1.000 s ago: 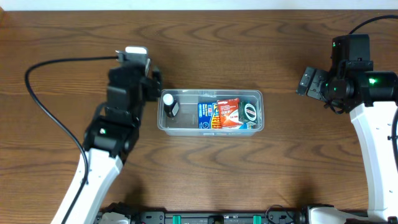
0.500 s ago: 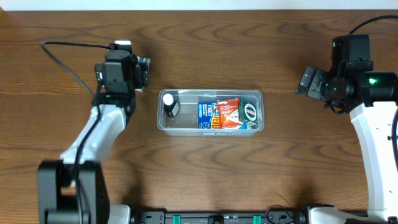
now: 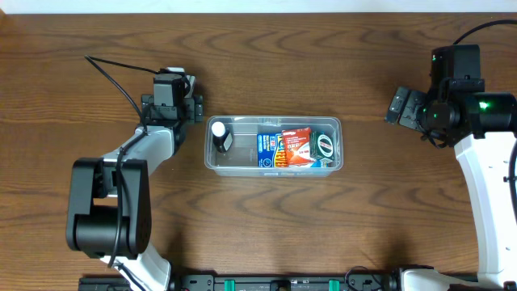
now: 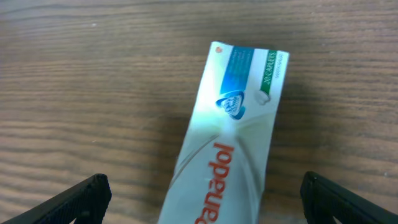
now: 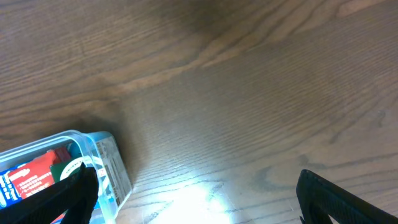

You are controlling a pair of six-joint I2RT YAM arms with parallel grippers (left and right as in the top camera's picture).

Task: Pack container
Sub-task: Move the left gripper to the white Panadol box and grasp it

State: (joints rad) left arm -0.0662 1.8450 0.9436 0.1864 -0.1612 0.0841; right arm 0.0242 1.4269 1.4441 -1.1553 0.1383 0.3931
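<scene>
The clear plastic container point(image 3: 272, 165) lies mid-table. It holds a black bottle with a white cap point(image 3: 220, 136), blue and red boxes point(image 3: 287, 146) and a green round item point(image 3: 325, 145). My left gripper point(image 3: 171, 101) is just beyond the container's left end. In the left wrist view it point(image 4: 199, 202) is open, its fingers point(image 4: 81, 198) wide apart. A white Panadol box point(image 4: 233, 130) lies on the wood between them, untouched. My right gripper point(image 3: 401, 107) is open and empty, right of the container. The right wrist view shows it point(image 5: 199, 196) over bare wood, with the container's corner point(image 5: 99, 155) at lower left.
A black cable point(image 3: 121, 69) runs from the left wrist across the back left of the table. The left arm's links point(image 3: 109, 206) stand over the front left. A bright light patch point(image 5: 199, 199) lies on the wood under the right gripper.
The left arm has come down towards the table, and its wrist has shifted a little by the container's left end. The right arm and the container's contents have not moved.
</scene>
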